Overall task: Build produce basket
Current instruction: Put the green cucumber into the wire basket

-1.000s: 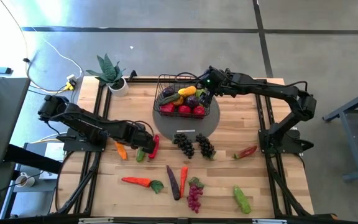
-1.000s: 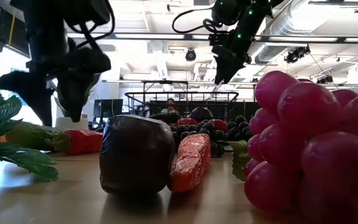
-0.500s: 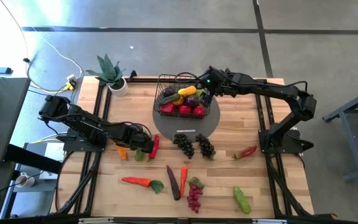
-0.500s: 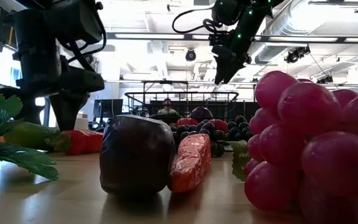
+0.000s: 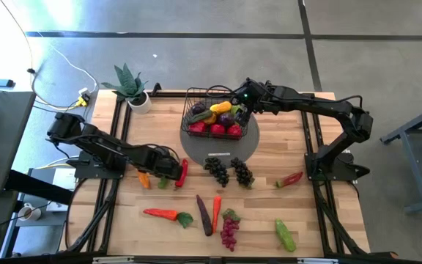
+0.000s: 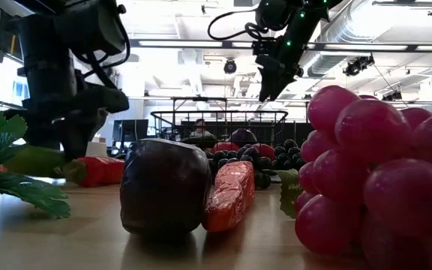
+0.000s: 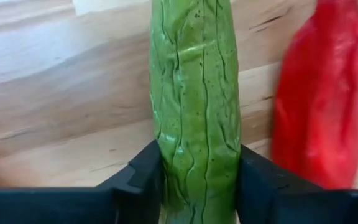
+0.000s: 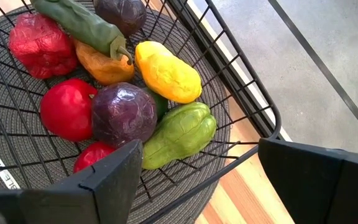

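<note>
Where planks run pale wood [image 5: 269, 158] | left gripper [image 7: 197, 180] pinches cucumber [image 7: 196, 93] | right gripper [image 8: 197, 174] wide over basket [image 8: 253, 93]

- Long wrinkled green cucumber [image 7: 196, 99] cut off by the left wrist view's edges at both ends, its sides covered where the dark jaws meet it.
- Glossy red pepper [image 7: 319, 93] beside it blurred, cropped too.
- Black wire-mesh basket [image 8: 241, 102] only partly inside the right wrist view.
- Big purple grape bunch [image 6: 377, 176] cropped in the low view.
- Basket contents in the low view too small to tell.
</note>
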You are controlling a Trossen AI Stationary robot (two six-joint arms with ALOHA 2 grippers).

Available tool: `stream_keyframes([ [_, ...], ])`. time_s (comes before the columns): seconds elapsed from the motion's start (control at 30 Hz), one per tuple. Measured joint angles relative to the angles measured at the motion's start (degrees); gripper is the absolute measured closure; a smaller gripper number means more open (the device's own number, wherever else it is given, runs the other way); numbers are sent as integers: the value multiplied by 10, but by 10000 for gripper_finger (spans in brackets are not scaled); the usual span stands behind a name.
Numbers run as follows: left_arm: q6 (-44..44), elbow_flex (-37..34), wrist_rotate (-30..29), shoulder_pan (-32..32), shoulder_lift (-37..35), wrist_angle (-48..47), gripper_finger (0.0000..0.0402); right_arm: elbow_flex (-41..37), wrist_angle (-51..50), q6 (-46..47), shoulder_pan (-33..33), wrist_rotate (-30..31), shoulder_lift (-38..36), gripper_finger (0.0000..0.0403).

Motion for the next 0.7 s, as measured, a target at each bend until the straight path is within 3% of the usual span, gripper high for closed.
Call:
stream_keyframes([
  [0.3,37,33,-80,28,-57,9,254,0,0,-4,0,0,0,100],
  [0.47,122,82,-129,75,-84,10,256,0,3,-4,0,6,0,100],
  [0.7,273,155,-142,159,-93,9,255,0,12,2,0,8,0,100],
])
